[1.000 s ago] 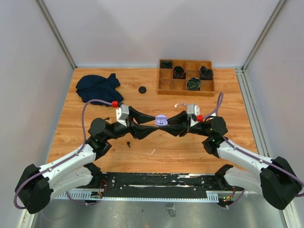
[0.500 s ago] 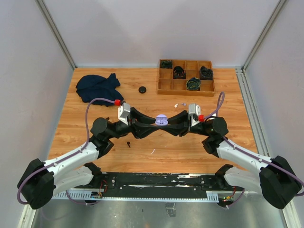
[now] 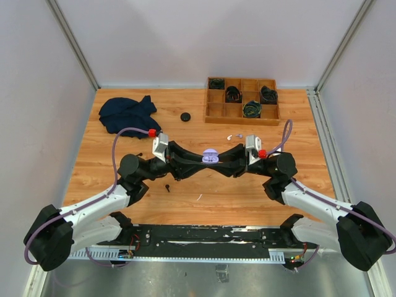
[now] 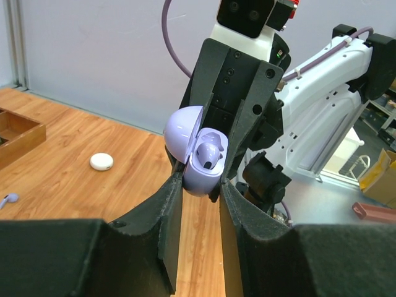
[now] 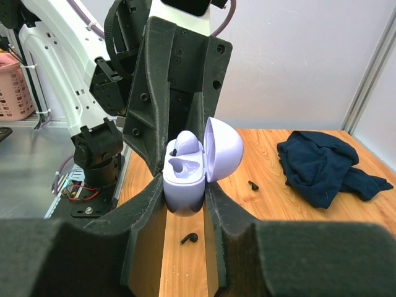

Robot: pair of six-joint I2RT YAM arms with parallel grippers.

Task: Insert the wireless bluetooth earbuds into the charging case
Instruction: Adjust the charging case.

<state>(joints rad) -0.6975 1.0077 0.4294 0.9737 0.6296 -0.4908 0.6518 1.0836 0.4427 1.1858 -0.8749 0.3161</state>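
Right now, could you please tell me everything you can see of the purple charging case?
The charging case is a small, rounded, pale purple shell that looks like glossy plastic. Its hinged lid stands open. Inside, one matching earbud sits in a well; the well beside it looks empty. It hangs above the table, base clamped by the right gripper. The left gripper flanks it from the opposite side; whether it grips is unclear.

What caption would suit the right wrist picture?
Right gripper holds the open purple charging case, one earbud seated inside.
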